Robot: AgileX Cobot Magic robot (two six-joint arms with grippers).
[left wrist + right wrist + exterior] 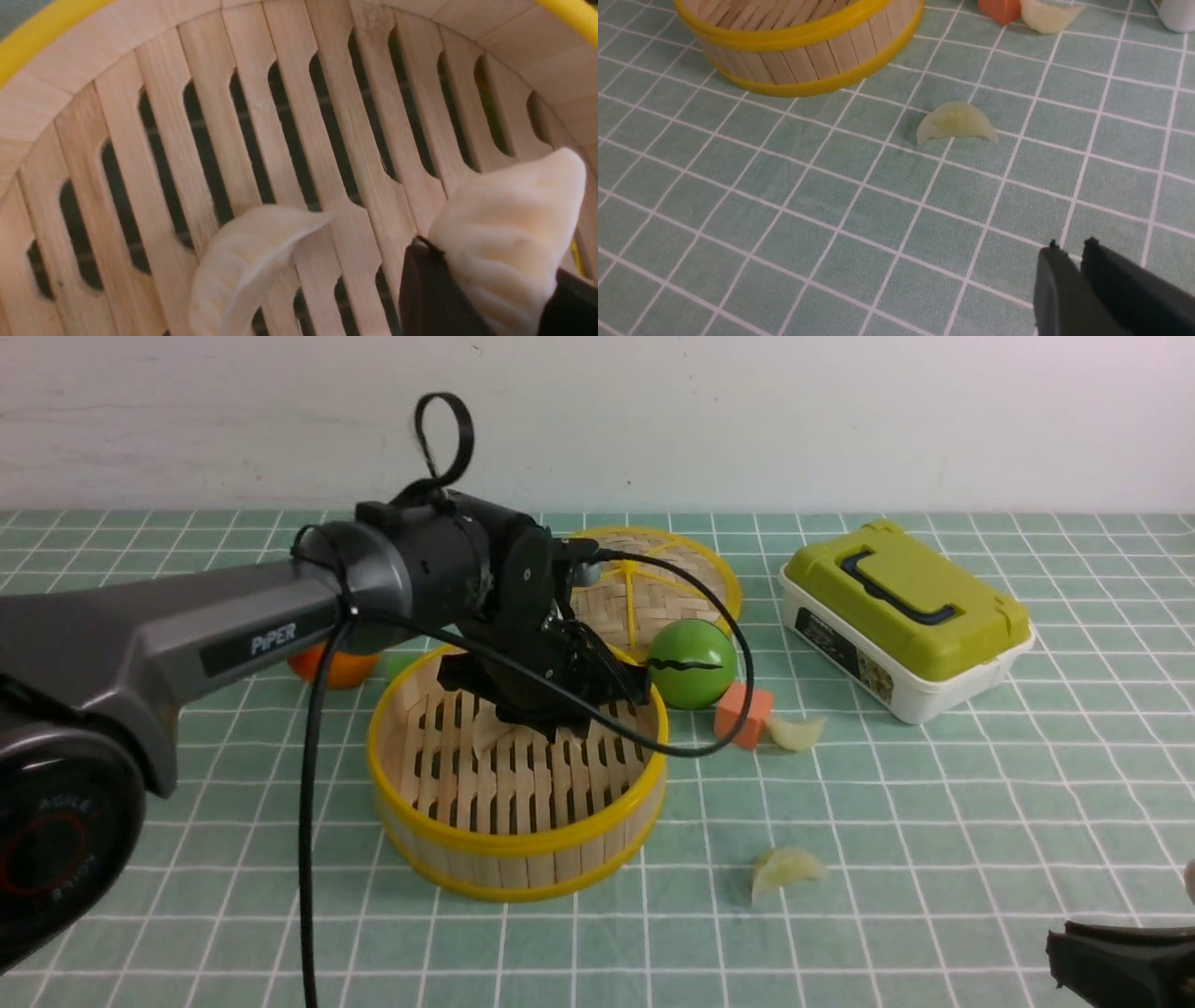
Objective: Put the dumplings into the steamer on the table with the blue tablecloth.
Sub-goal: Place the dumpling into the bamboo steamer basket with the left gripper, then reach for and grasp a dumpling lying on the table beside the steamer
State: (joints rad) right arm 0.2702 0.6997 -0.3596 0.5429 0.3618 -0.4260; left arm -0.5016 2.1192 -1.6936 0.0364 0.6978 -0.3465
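Note:
The steamer [516,847] stands on the blue tablecloth [934,821] at centre. My left gripper [560,714] reaches down inside it and is shut on a dumpling [509,210], held just above the slatted floor near the wall [46,93]. A second dumpling [247,261] lies on the slats beside it. Two more dumplings lie on the cloth: one [787,870] in front and to the right of the steamer, also in the right wrist view [956,122], and one [795,732] next to an orange block. My right gripper [1069,247] is shut and empty, low at the near right [1120,961].
The flat woven lid [653,588] lies behind the steamer. A green ball [693,663] and the orange block [742,714] sit to the steamer's right. An orange fruit [336,667] is behind my left arm. A green-lidded white box [906,616] stands at the back right.

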